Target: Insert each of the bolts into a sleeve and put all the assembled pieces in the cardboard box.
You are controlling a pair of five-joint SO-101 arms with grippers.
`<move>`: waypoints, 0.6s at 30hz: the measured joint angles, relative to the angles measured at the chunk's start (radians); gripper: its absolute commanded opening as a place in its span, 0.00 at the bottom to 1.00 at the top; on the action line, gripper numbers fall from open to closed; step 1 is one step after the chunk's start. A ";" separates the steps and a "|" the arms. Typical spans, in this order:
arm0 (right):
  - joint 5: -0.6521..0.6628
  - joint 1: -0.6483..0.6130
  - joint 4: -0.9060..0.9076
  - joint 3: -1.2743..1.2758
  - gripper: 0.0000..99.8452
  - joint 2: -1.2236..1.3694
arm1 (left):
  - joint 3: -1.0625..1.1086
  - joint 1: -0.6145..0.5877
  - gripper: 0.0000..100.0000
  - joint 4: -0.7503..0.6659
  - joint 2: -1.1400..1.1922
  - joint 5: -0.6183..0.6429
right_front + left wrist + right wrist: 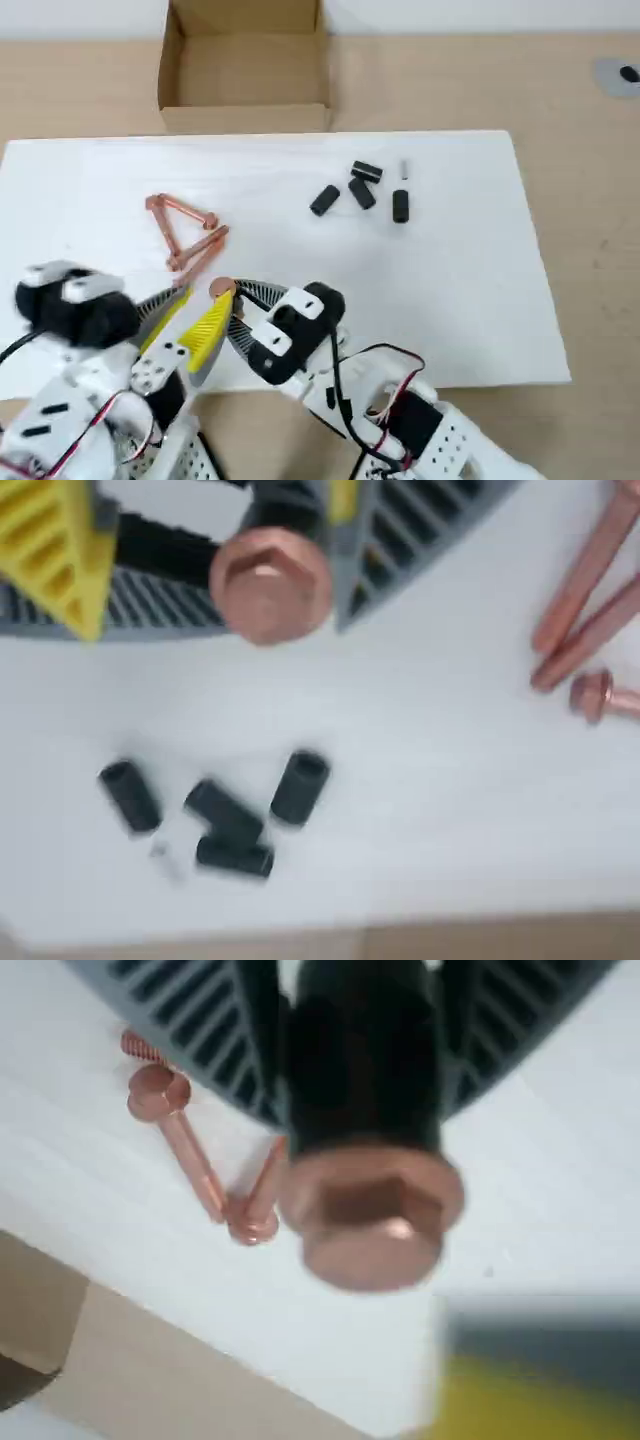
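Cardboard box (pixel 245 118) stands open at the table's far edge, bare floor showing. Right gripper (pixel 365 1100) clamps a sleeve (pixel 360 1030) holding a bolt (pixel 370 1210) near the front edge, with the left gripper (pixel 218 305) beside it, its grip impossible to tell.

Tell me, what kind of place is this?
Probably a robotics lab or workshop bench: two robot arms sit at a table, with loose bolts and sleeves on a white board, and a box nearby.
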 measured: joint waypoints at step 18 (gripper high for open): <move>0.210 0.345 -0.018 -0.021 0.01 0.000 | -0.078 -0.514 0.17 0.000 0.417 -0.080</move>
